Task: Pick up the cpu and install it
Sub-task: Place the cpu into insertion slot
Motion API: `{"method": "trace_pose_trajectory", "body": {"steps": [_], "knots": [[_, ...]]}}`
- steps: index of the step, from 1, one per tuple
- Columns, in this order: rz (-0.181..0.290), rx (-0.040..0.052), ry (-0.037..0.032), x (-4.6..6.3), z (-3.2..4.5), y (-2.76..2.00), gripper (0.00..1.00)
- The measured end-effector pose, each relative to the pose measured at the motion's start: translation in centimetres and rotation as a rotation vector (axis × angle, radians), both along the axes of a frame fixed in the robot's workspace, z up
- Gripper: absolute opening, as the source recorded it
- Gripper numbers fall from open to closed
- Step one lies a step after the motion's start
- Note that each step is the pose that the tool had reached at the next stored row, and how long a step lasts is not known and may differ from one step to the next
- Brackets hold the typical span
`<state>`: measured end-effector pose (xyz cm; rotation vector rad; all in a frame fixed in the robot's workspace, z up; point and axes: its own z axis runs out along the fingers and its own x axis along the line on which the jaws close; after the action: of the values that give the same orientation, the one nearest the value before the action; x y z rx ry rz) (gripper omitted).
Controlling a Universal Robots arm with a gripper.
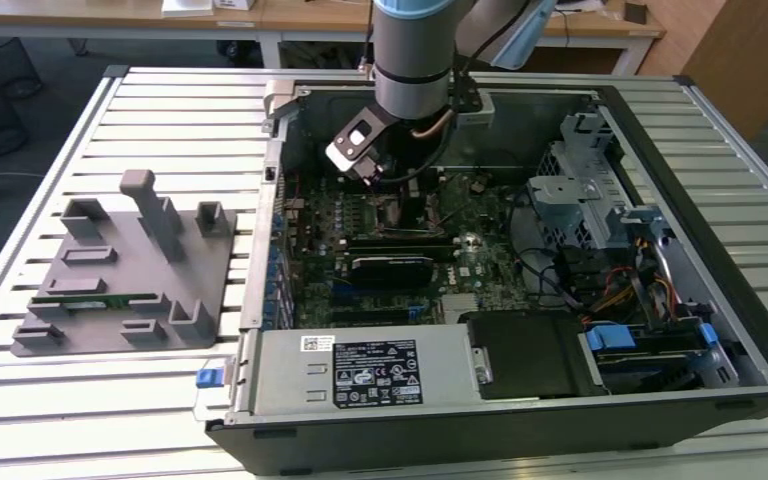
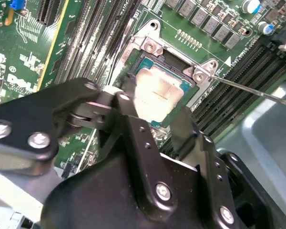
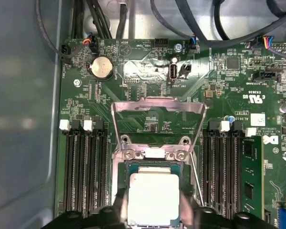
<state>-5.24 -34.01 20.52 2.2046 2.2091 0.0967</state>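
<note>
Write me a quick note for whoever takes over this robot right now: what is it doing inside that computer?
Gripper: down inside the open computer case, directly over the motherboard's socket. I cannot tell whether it is gripping.
The cpu: lies square over the socket under the gripper, in both wrist views.
Done: the cpu has reached the socket.
Left: it is not clear whether it is seated or released. The metal hold-down frame stands raised, not closed.

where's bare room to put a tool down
Bare table slats lie in front of the grey fixture and to the exterior view's right of the computer case. Inside the case it is crowded, the arm over the cpu.
</note>
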Motion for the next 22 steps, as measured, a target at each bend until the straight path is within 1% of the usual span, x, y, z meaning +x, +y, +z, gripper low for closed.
{"method": "trace_pose_trajectory", "body": {"steps": [1, 2, 5, 6, 8, 10, 12, 22], "knots": [[0.0, -0.0002, 0.0, 0.0, 0.14, 0.01, 0.52], [0.0, -0.0007, 0.0, 0.0, 0.28, 0.01, 0.52], [0.0, -0.0035, 0.0, 0.0, 0.59, 0.05, 0.34], [0.0, -0.0047, -0.0001, 0.0, 0.64, 0.06, 0.34], [0.0, -0.0074, 0.0001, 0.0, 0.76, 0.06, 0.22], [0.0, -0.0095, 0.0001, 0.0, 0.85, 0.06, 0.22], [0.0, -0.011, 0.0001, 0.0, 0.97, 0.06, 0.11], [0.0, -0.0123, 0.0, 0.0, 1.46, 0.07, 0.11]]}}
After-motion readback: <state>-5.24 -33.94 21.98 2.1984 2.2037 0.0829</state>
